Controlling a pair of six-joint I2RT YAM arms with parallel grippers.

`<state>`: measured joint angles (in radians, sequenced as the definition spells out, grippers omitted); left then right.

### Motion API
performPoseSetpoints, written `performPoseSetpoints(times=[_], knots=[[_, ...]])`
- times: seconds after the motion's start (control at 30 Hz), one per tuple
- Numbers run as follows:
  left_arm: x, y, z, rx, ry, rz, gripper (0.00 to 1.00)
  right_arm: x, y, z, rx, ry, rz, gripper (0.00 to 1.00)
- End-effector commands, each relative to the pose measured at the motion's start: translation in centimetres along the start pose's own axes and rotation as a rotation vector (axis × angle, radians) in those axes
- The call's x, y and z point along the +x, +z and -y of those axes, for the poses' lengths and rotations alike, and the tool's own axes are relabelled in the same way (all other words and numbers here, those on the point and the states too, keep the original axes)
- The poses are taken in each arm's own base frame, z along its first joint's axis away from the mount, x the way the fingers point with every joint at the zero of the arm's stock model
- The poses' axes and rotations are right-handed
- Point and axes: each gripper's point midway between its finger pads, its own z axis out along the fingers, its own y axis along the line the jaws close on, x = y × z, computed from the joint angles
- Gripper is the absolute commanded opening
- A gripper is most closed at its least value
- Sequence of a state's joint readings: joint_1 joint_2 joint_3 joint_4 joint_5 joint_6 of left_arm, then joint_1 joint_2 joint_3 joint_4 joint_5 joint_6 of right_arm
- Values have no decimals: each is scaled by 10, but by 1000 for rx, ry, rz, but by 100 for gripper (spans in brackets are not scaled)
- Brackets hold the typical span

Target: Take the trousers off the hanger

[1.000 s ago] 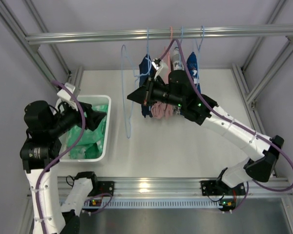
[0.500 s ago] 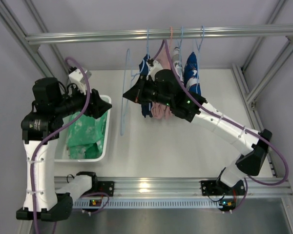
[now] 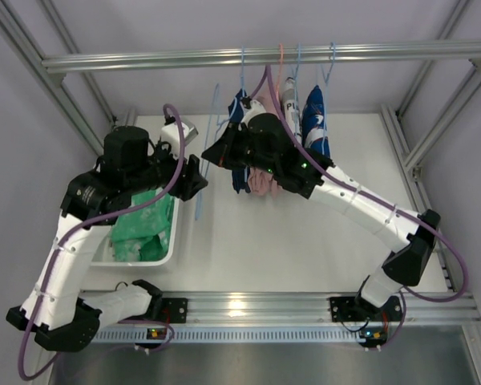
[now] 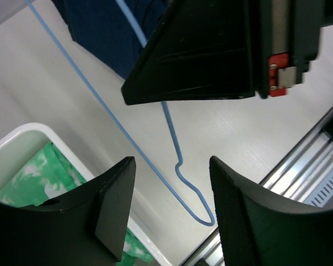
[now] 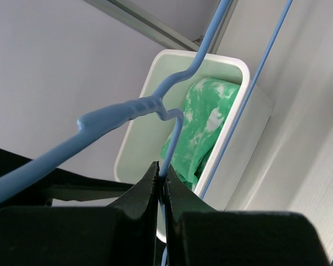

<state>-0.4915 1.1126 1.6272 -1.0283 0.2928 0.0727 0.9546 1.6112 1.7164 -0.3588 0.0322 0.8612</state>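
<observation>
Green with whitish mottling, heaped in the white bin (image 3: 173, 241): the trousers (image 3: 140, 228), off the wire altogether, below the left jaws and to their outer side. Clamped tight with the right gripper (image 5: 162, 176) on the hanger (image 5: 122, 111), just under its twisted neck (thin light-blue wire pinched between the closed tips). Beyond those tips, past the wire, the bin and the green fabric in it. Spread apart on the left gripper (image 4: 172, 177), gripping nothing. Through the gap between its fingers (image 4: 114, 210), farther off, the hanger's narrow lower loop, touched by neither pad. Above that gap, close by, the black body of the right gripper, and behind it a navy garment (image 4: 100, 33). From overhead, both grippers close together at the bare hanger, left just beside right, with the wire slanting down past the left jaws to near the bin's edge. Behind the right jaws, under the rail (image 3: 144, 60), the navy garment, a pink garment (image 3: 262, 183) and a blue-and-white garment (image 3: 314, 120) (all hanging).
</observation>
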Motion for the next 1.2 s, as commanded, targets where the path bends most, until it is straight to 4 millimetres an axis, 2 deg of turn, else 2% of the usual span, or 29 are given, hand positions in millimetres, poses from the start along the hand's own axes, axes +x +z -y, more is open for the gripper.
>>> performPoseSetpoints(times=[0.0,0.17,0.3,0.53,0.8,0.93,1.07,1.17], knots=[[-11,2,-21,-135,11,48,60,-12,-10,-29,-57,28,33,0],[-15,6,-29,-194,49,47,57,-10,-10,-34,-74,47,19,0],[-15,10,-23,-177,79,41,56,-8,-7,-40,-90,56,9,0],[-9,15,-25,-203,108,21,56,-5,-4,-51,-113,61,2,0],[-8,15,-50,-375,153,17,31,4,-1,-61,-137,65,-14,0],[-6,16,-51,-389,157,19,21,11,0,-65,-160,66,-43,0],[-4,17,-50,-389,129,22,0,10,-1,-66,-166,62,-40,0],[-1,14,-49,-389,100,24,0,8,-5,-66,-170,51,-32,0]])
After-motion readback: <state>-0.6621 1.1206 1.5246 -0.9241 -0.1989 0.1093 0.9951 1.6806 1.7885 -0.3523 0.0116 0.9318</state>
